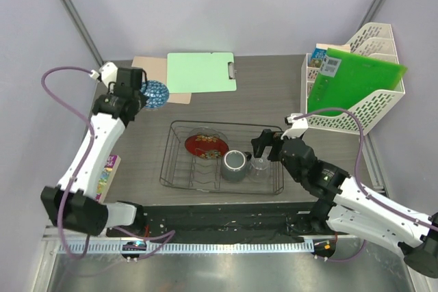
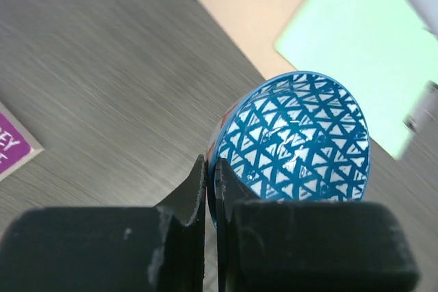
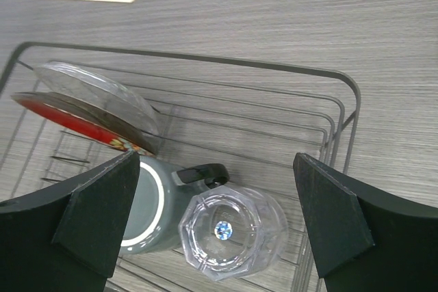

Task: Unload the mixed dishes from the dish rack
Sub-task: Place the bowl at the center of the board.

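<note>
At the far left of the table, gripped the small blue triangle-patterned bowl by its rim in the closed left gripper, tilted and well clear of the rectangular dark wire dish rack. Not yet released. Hung the right gripper wide open and empty above the clear faceted glass cup. Judged barely begun: round red floral plate, large clear glass bowl, grey ceramic mug and cup all left in the rack.

- Purple card: cut by the left edge; I cannot read its print.
- Blue bowl: lower rim hidden behind the left gripper.
- Red plate: seen nearly edge-on in the right wrist view.
- Grey mug: one side hidden behind a finger of the right gripper.
</note>
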